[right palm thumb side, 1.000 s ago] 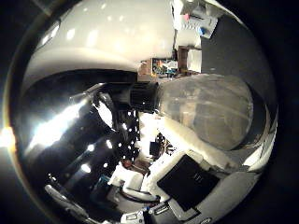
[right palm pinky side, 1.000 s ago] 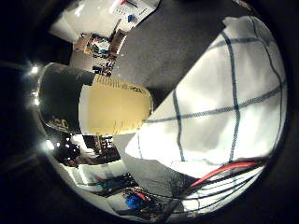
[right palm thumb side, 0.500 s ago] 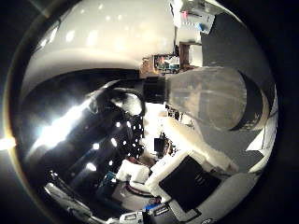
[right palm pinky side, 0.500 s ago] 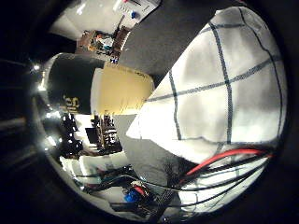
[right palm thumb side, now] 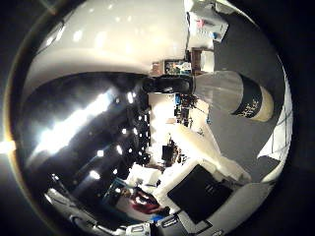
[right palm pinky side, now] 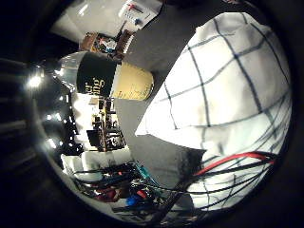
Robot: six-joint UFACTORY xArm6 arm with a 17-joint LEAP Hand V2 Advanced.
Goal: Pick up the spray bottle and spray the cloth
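Ok, vs 1.0 s ago: the whole picture has shifted in both palm views, so it's the camera that moved, not the things. Bottle (right palm thumb side: 231,96) fills less of each view now, so the palm sits farther off it. Cloth (right palm pinky side: 228,95) takes up more of the little finger side view than before.

Count: one bottle, one cloth.

Bottle: clear upper body, black label band, cream lower part, black spray head. Its cream base end meets the dark grey counter (right palm pinky side: 161,47). Long axis runs straight off the counter surface, spray head at the end away from it, so it looks upright. Which way the nozzle faces: can't tell.

Cloth: white with thin dark check lines, lying bunched on the counter near the bottle's base. A strip of bare counter shows between them, so they are not touching.

Hand (right palm thumb side: 197,194): only white and black parts at the edge of the thumb side view. Nothing of it is on the bottle. Fingers wide or narrow: can't tell.
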